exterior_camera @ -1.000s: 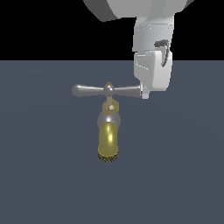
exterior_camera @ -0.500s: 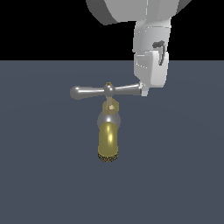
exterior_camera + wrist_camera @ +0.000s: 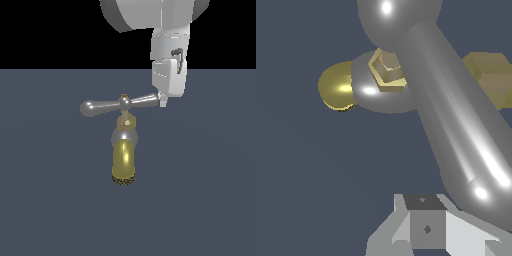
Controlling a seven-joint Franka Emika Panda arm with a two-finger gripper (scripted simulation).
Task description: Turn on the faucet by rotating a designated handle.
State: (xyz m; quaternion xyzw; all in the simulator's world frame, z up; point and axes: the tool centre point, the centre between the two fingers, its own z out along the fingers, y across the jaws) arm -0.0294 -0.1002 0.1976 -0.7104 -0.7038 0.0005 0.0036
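On dark floor: one faucet [image 3: 123, 157], one handle [image 3: 112, 105].

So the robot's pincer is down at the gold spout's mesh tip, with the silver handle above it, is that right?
Not quite. The exterior view shows the pincer up at the end of the silver handle on that view's right, not at the mesh tip. The gold spout hangs below the handle, untouched.

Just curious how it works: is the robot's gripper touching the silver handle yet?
Touching, it seems. In the exterior view the gripper meets the end of the handle with no gap showing; the wrist view shows them equally close.
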